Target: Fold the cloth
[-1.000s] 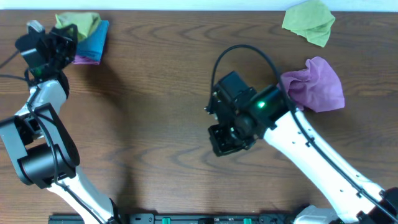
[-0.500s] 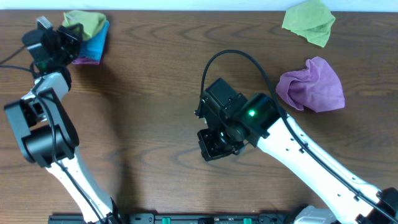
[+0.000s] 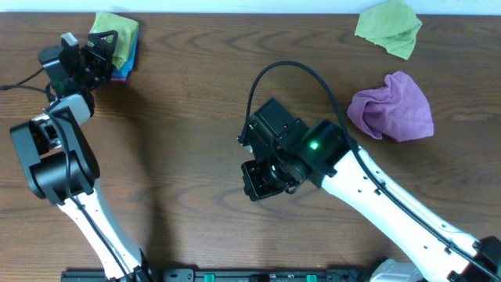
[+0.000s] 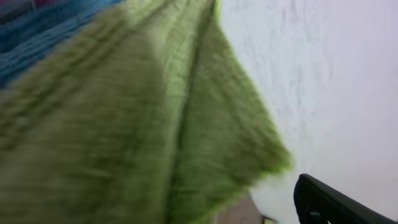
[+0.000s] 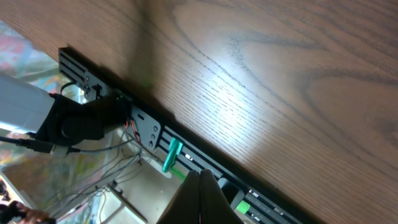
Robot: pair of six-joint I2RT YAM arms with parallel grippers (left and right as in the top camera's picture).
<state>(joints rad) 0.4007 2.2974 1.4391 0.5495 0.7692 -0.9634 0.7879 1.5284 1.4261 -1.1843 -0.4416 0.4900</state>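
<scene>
The purple cloth [image 3: 391, 106] lies bunched in a heap on the brown wooden surface [image 3: 188, 117]. Just above it, near the far edge, sits a loose green cloth [image 3: 389, 27], also crumpled.

Far to the left of the purple cloth, in the far corner, 3 more cloths are piled: an olive-green cloth [image 3: 117, 27] on top, a blue cloth [image 3: 130, 48] under it, and a sliver of pink cloth [image 3: 119, 76] at the bottom. The left fingers [image 3: 104, 48] are right at this pile, against the olive-green cloth. In the left wrist view that cloth [image 4: 137, 124] fills most of the picture, blurred, with the blue cloth [image 4: 43, 37] at the top corner. Only 1 dark finger [image 4: 329, 202] shows, but the left fingers stand wide apart.

The right fingers [image 3: 257, 182] are well left of and below the purple cloth, over bare wood, apart from every cloth. In the right wrist view they [image 5: 202, 199] are pressed together into 1 point with nothing between them, aimed toward the near edge of the surface, where a black rail [image 5: 155, 134] runs.
</scene>
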